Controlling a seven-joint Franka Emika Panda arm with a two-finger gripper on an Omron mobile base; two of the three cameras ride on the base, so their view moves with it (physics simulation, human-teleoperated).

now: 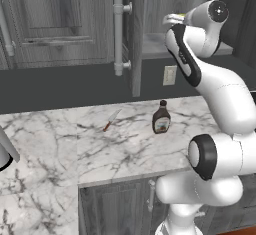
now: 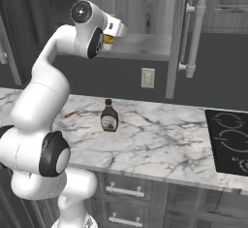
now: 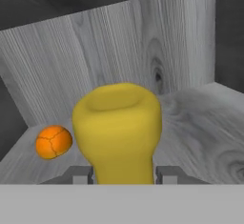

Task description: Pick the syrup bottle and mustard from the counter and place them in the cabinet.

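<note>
With the arm reaching up into the open cabinet, the gripper has its jaws clamped on the mustard, one on each side of the yellow bottle's body. In the hand view the mustard sits over the grey wood-grain shelf, base end toward the back wall; whether it touches the shelf can't be told. An orange ball rests on the shelf to the left of it, toward the back corner. From the right base view a bit of yellow shows just beside the hand at the shelf edge. The syrup bottle stands upright on the marble bench, below the cabinet and well apart from the gripper. A knife with a red handle lies flat on the bench, left of the syrup bottle. The cabinet door stands open, its long pale bar handle vertical.
</note>
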